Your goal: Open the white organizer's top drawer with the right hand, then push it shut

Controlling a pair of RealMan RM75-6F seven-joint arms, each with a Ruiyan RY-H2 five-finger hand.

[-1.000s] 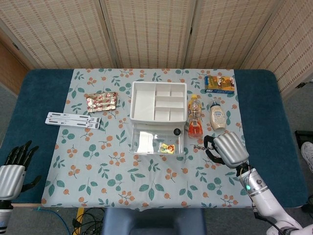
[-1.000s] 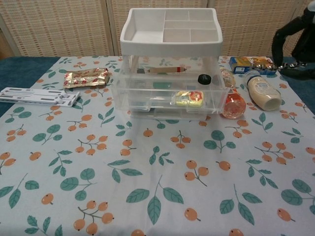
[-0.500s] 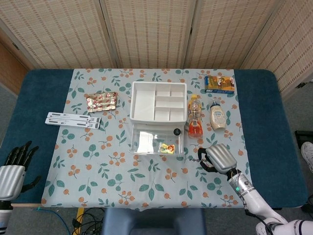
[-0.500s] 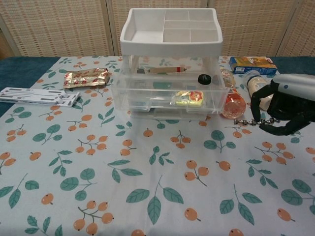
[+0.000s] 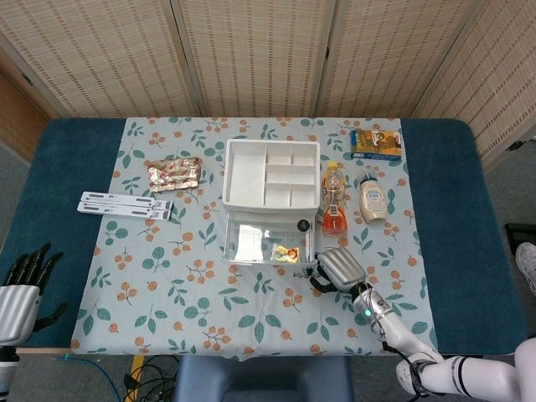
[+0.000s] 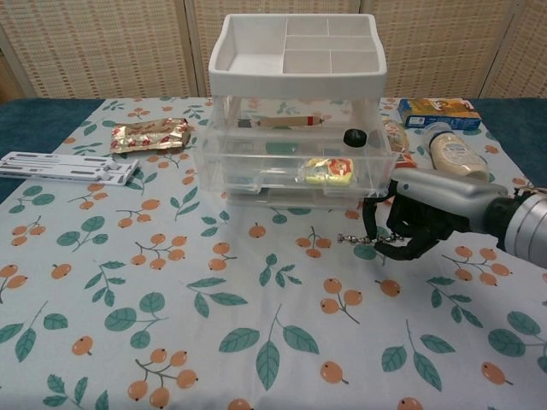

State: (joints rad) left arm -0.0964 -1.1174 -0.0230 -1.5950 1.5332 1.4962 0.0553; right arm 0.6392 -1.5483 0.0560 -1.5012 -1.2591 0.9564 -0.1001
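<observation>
Moved leftward and nearer since the earlier frames: right hand (image 6: 427, 218), now low over the worktop (image 6: 256, 325) just in front of the white organizer's (image 5: 270, 205) right corner. Fingers (image 6: 376, 231) curled inward, on a small metal chain. Forearm stretched in from the right. Left hand (image 5: 21, 285) at the near left edge, fingers spread, empty. Further back, top drawer (image 6: 299, 128) open, organizer mid-worktop, bottles (image 5: 335, 205) beside.
</observation>
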